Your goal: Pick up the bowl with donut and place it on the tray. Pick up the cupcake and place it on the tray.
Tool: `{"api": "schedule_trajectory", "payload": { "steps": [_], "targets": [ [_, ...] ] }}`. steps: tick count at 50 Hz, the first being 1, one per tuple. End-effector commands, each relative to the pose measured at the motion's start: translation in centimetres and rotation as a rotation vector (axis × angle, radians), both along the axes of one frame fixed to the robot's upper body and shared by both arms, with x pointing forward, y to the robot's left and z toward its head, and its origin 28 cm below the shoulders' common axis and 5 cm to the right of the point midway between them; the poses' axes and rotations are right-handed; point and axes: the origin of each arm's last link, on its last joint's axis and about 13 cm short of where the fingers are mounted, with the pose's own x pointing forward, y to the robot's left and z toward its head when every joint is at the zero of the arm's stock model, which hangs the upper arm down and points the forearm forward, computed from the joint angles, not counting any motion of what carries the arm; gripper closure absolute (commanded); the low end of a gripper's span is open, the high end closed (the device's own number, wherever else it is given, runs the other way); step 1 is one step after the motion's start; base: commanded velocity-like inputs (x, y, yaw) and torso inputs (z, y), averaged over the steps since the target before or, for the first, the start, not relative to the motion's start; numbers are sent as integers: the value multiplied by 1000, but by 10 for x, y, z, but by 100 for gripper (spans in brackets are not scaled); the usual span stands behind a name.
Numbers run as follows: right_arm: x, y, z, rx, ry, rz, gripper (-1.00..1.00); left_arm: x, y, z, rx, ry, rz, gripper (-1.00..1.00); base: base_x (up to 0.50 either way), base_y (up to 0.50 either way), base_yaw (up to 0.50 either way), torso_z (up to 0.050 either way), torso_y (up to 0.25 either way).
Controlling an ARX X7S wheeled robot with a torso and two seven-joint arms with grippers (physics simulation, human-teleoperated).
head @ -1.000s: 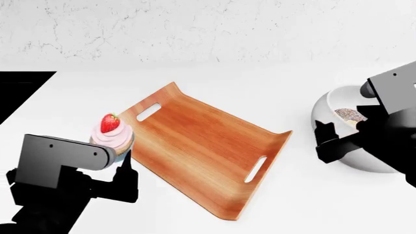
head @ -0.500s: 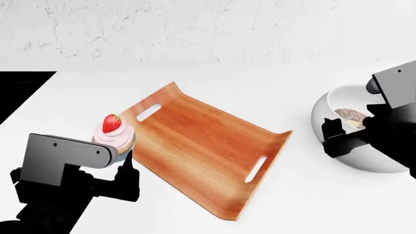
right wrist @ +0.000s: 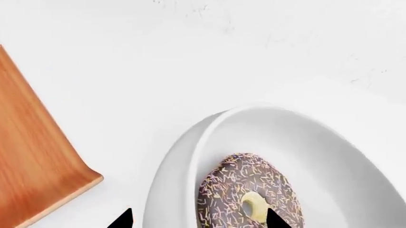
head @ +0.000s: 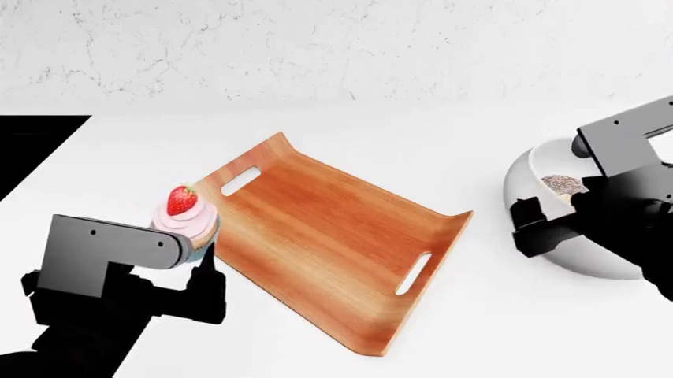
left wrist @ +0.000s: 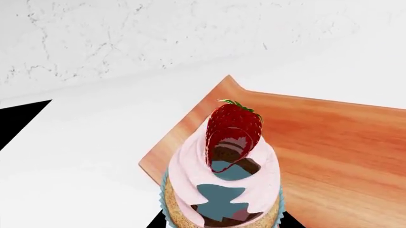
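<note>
Both hands engaged, neither item on the tray: risk of a slip or spill during transfer.

Nearest, the left hand [head: 200, 272] holds the cupcake [head: 186, 220] at its base, just beside the tray [head: 326, 252] at its near-left edge; the grip sits low under a tall pink swirl and strawberry, so any tilt could topple it or smear the frosting. Across the tray, the right hand [head: 547, 228] straddles the near wall of the white bowl [head: 526, 177], one finger outside and one inside by the donut [head: 563, 186]; its grip appears still open around the rim. A one-sided rim hold could let the bowl swing and tip the donut out onto the table [head: 474, 142].
</note>
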Motion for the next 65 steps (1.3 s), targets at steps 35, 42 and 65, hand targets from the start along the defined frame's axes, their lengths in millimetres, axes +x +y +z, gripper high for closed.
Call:
{"api": "schedule_trajectory", "payload": {
  "steps": [35,42,65],
  "targets": [
    [8,2,-20,-52,86,19,100,2,1,-4,-17,7,9,100,0,0,0,0,0],
    [6,1,-19,-55,68,27,100,1,1,-3,-18,6,9,100,0,0,0,0,0],
    [-2,1,0,-53,-19,46,100,-4,1,-3,-31,-21,9,100,0,0,0,0,0]
  ]
}}
